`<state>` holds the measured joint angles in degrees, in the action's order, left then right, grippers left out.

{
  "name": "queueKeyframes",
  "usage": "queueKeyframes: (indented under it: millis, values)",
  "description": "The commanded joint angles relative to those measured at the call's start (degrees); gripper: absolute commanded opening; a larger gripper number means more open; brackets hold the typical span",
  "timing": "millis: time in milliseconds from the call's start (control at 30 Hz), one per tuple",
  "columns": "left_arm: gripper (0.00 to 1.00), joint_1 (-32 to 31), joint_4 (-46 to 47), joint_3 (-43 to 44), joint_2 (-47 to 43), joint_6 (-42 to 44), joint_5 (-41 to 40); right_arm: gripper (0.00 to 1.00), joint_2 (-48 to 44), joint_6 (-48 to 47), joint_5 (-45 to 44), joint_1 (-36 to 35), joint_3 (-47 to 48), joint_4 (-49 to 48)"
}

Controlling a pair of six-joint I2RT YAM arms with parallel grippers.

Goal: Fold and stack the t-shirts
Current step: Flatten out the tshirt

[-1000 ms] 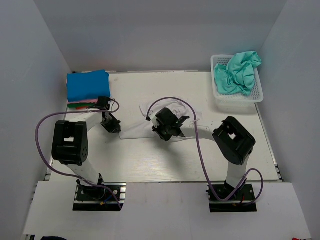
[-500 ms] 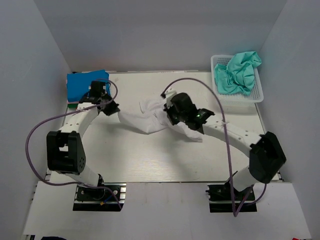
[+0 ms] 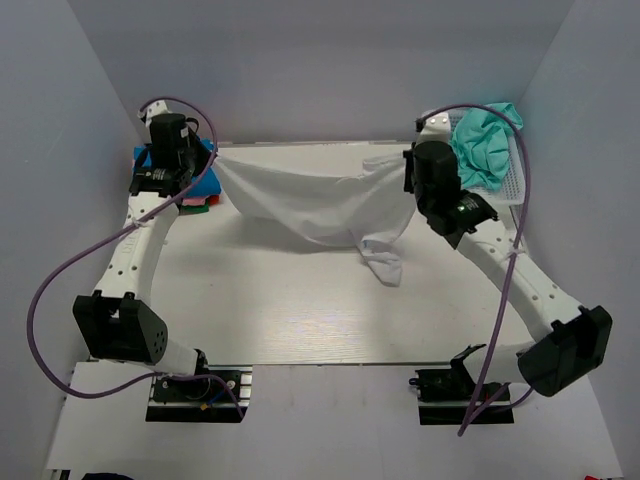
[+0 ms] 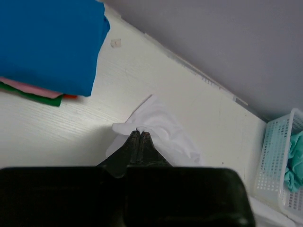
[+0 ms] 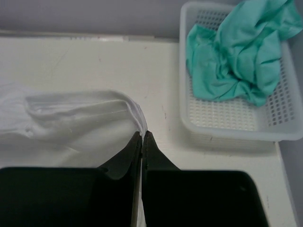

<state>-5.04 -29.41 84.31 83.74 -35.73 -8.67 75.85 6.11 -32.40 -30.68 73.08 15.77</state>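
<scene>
Both arms raised: white t-shirt point(image 3: 315, 200) stretched between them above far half of desk point(image 3: 290, 310) — middle sagging, 1 sleeve hanging lowest.

Left end effector point(image 4: 140, 134) pinched closed on shirt's left corner. Right end effector point(image 5: 142, 135) clamped closed on its right edge.

Folded stack at far-left corner: blue t-shirt point(image 4: 47, 42) on top, edges of pink t-shirt point(image 4: 28, 88), green t-shirt point(image 4: 38, 97) and red t-shirt point(image 4: 71, 96) showing beneath.

Teal-green t-shirt point(image 5: 236, 52) crumpled in white mesh basket point(image 5: 227, 125) — far right.

A white t-shirt point(image 3: 310, 200), teal-green t-shirt point(image 3: 485, 140), blue t-shirt point(image 4: 47, 42).
</scene>
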Motion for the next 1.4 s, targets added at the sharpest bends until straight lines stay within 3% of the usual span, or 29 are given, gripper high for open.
queueKeyframes:
  millis: [0,233,333,633,833,1000,1033,1133,1267,1367]
  values:
    - [0.00,-0.06,2.34,6.82,-6.04,2.50,-5.13,0.00,-5.18,-3.73,-5.04,0.70,8.37,-3.20]
    - [0.00,-0.06,10.42,10.34,-14.56,7.33,0.57,0.00,-12.48,-10.76,6.99,0.18,15.33,-6.01]
    - [0.00,-0.06,10.42,12.98,-18.61,9.70,0.58,0.00,-16.34,-13.66,9.46,0.09,19.19,-5.92]
    - [0.00,-0.06,13.06,18.06,-28.02,12.43,5.84,0.00,-22.15,-17.97,29.32,0.27,28.77,-4.08]
    - [0.00,0.56,10.43,22.20,-26.71,12.96,4.46,0.00,-21.45,-20.43,24.41,0.27,30.98,-8.02]
    - [0.00,0.56,7.71,22.91,-20.22,11.65,3.57,0.00,-14.96,-23.94,10.89,0.35,29.50,-12.16]
    - [0.00,0.56,6.13,22.91,-18.81,11.12,3.05,0.00,-12.25,-24.65,4.61,0.44,28.88,-13.56]
    - [0.00,0.56,4.89,19.06,-13.18,8.84,2.24,0.00,-5.47,-26.76,-1.40,1.14,28.09,-14.98]
    - [0.00,0.56,4.36,12.20,-6.07,6.38,4.18,0.00,0.34,-25.72,-2.58,3.86,23.70,-16.72]
    - [0.00,0.56,4.97,7.28,-0.17,5.14,4.80,0.00,4.73,-21.85,2.32,7.11,17.64,-17.26]
